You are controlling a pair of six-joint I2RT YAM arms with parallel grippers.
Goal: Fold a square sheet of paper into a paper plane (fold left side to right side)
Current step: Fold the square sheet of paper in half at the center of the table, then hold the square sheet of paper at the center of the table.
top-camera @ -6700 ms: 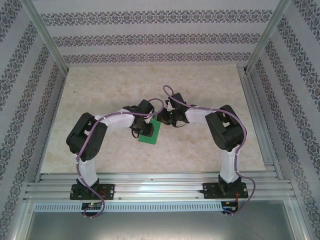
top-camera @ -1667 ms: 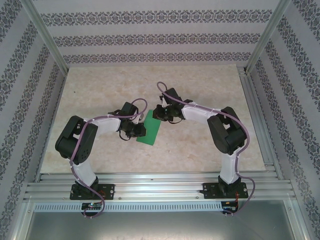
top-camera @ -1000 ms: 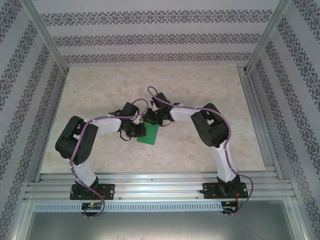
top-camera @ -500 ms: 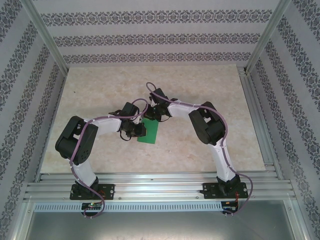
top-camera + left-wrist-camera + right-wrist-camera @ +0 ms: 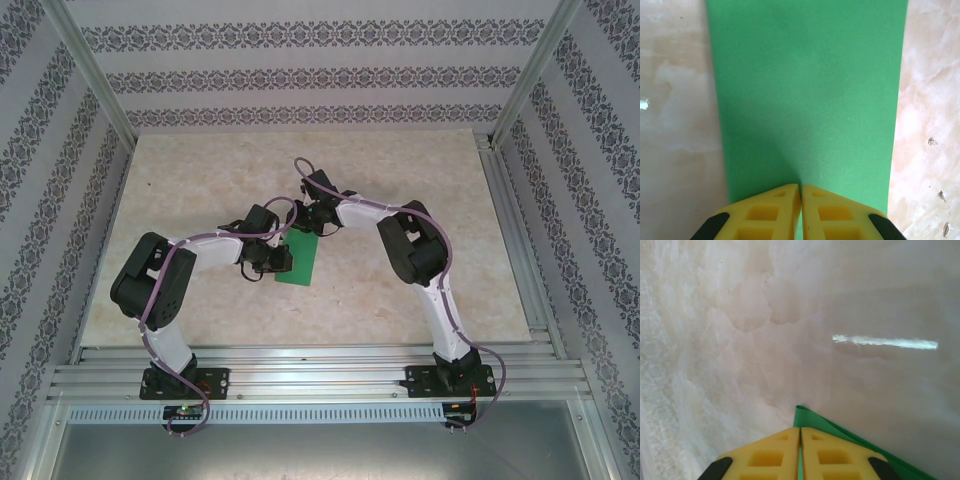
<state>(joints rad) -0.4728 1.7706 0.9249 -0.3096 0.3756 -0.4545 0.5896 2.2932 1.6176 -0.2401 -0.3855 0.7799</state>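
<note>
Marbled beige tabletop [image 5: 200, 190], patterned walls [image 5: 300, 40]

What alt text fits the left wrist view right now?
The left gripper, yellow fingers shut together, sits low in frame over a flat green paper sheet stretching away across a pale marbled table.

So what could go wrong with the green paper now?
1. The right gripper seems to pinch a corner of the green paper; pulling hard might tear or crumple it.
2. The left gripper rests shut near one edge, so the paper could slide on the smooth table and the fold could go crooked.
</note>
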